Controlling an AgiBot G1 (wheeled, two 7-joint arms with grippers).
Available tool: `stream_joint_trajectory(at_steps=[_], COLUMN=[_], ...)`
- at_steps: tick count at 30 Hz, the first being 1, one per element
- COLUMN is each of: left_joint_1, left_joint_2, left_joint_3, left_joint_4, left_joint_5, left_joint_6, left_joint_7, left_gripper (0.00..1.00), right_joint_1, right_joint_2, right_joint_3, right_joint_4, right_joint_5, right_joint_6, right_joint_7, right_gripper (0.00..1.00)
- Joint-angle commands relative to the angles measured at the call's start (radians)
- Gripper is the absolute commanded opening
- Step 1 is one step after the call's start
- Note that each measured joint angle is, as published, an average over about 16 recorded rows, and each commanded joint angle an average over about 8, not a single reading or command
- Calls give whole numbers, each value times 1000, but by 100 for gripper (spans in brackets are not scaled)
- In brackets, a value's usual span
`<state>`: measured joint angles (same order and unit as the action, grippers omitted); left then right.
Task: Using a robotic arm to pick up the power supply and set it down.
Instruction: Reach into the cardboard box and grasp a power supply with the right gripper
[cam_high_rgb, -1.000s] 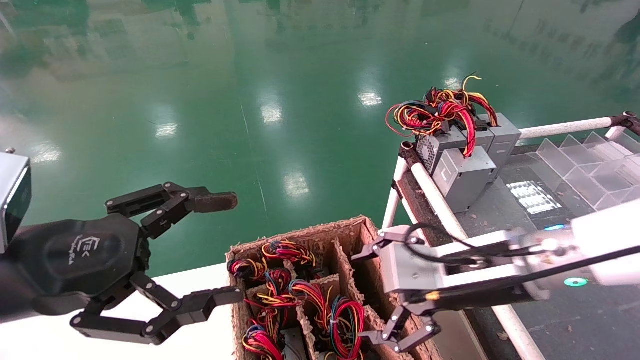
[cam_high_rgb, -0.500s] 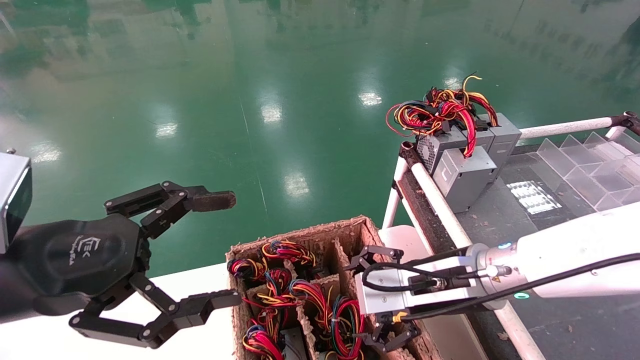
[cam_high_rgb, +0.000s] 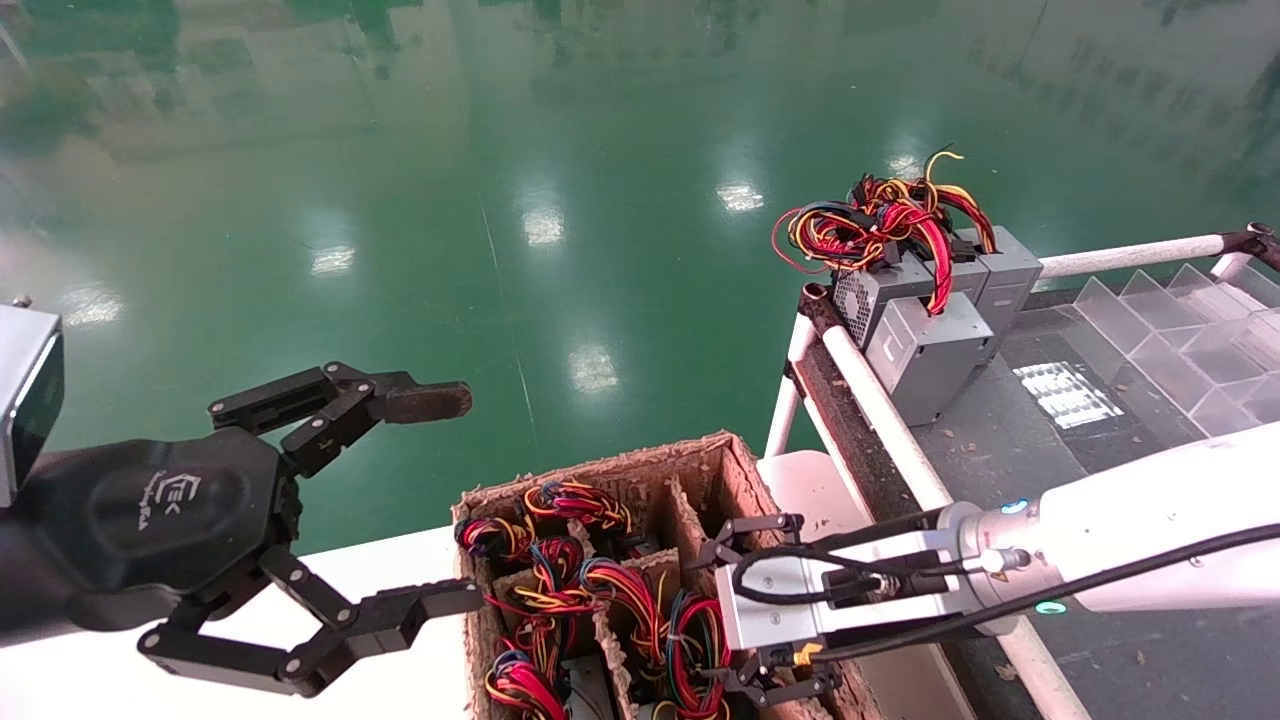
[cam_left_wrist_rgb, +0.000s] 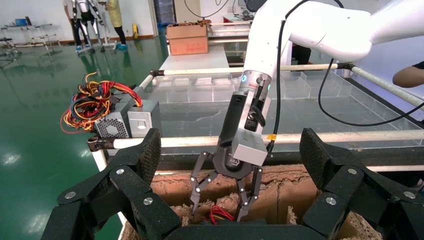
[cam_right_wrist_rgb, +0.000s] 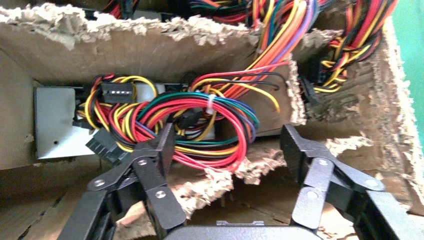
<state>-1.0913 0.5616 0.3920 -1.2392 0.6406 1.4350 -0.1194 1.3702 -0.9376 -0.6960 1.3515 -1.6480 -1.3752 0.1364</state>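
1. Head view: the right gripper (cam_high_rgb: 775, 685), fingers apart, reached into the cardboard box (cam_high_rgb: 600, 470); the left gripper (cam_high_rgb: 420, 500) hovered spread beside the box.
2. Left wrist view: it still needed, I judged, to descend and close.
3. Right wrist view: the power supply (cam_right_wrist_rgb: 55, 122) lay inside the box, its wire loop (cam_right_wrist_rgb: 195, 130) between the fingers.

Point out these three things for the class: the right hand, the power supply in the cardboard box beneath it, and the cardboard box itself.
right hand (cam_left_wrist_rgb: 223, 200): left wrist view, midway between its open fingertips.
power supply (cam_right_wrist_rgb: 54, 122): right wrist view, on its bare grey metal face.
cardboard box (cam_high_rgb: 600, 462): head view, on its torn far rim.
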Motion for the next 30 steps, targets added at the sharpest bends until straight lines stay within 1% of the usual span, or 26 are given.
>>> stream_joint_trajectory(at_steps=[1,19,30], left_joint_1=[0,0,0], left_joint_2=[0,0,0], left_joint_3=[0,0,0], left_joint_4=[0,0,0], left_joint_5=[0,0,0], left_joint_6=[0,0,0], left_joint_7=[0,0,0], left_gripper=[100,100,100], right_joint_1=[-3,-5,-22], right_joint_2=[0,-39,-36], right_joint_3=[-2,-20,-10], right_joint_4=[0,-7,-4], right_joint_5=[-3,-46,-44], right_joint_6=[0,29,63], right_joint_7=[-3,6,-23], right_gripper=[0,0,0])
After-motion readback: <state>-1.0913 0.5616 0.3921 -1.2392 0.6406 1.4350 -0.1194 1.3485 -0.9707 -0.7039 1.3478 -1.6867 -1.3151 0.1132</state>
